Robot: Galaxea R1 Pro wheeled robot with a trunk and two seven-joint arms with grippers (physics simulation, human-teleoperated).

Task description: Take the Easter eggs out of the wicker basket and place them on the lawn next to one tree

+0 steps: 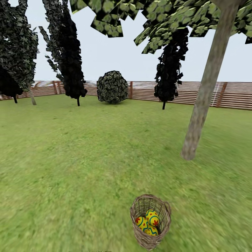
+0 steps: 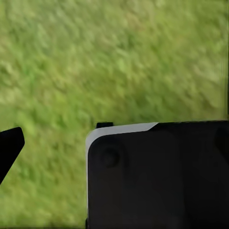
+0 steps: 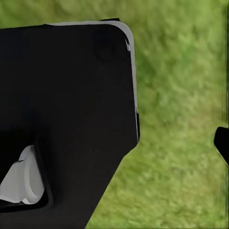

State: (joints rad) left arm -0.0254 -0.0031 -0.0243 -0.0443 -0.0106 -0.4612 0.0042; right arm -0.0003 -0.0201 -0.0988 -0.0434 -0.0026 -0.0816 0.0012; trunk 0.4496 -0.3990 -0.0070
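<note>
Head view: wicker basket (image 1: 151, 221) sits on the lawn (image 1: 70, 168) at 5 o'clock, all 3 Easter eggs (image 1: 148, 222) inside; tree (image 1: 204, 96) stands at 2 o'clock. Nothing moved yet. Pincer openings: both open.

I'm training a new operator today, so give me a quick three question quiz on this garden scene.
1. True or false: all three Easter eggs lie inside the wicker basket.
2. The basket stands on: A) paving B) the lawn C) a table.
3. Fill in: behind the trees runs a slatted wooden ____.

Key: 1 true. 2 B. 3 fence.
</note>
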